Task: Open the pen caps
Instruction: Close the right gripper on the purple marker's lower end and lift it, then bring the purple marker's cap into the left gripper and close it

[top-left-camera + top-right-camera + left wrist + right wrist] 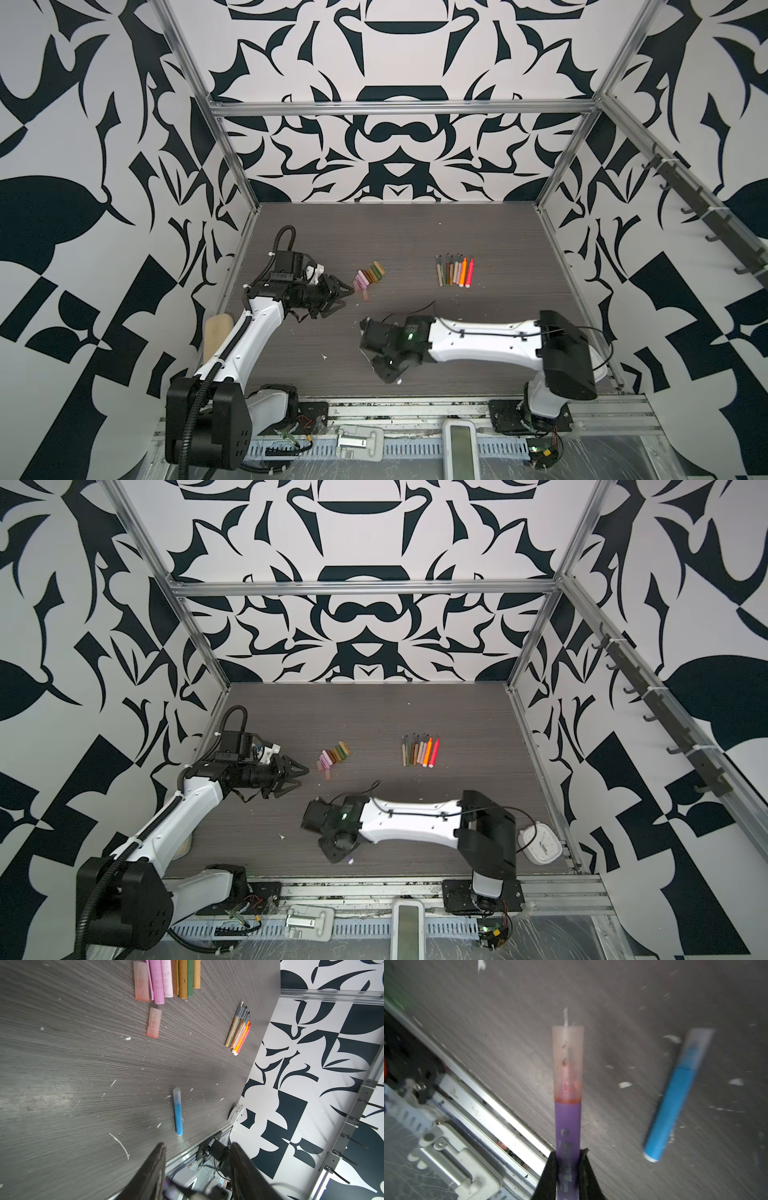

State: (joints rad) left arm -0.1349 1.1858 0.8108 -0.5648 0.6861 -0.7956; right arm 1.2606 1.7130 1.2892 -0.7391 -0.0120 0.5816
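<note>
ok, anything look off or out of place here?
One pinkish cap lies alone, apart from the tidy cap row. The purple pen in the right gripper wears a clear cap stained red-orange inside, not purple.

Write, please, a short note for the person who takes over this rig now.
Left gripper: jaws open, empty, near the removed caps.
Right gripper: jaws shut on the purple pen, its cap on.
Done: uncapped pens lie in a row; removed caps in a row, one loose cap apart from it.
To do: purple pen, then the blue pen on the table, capped too.
</note>
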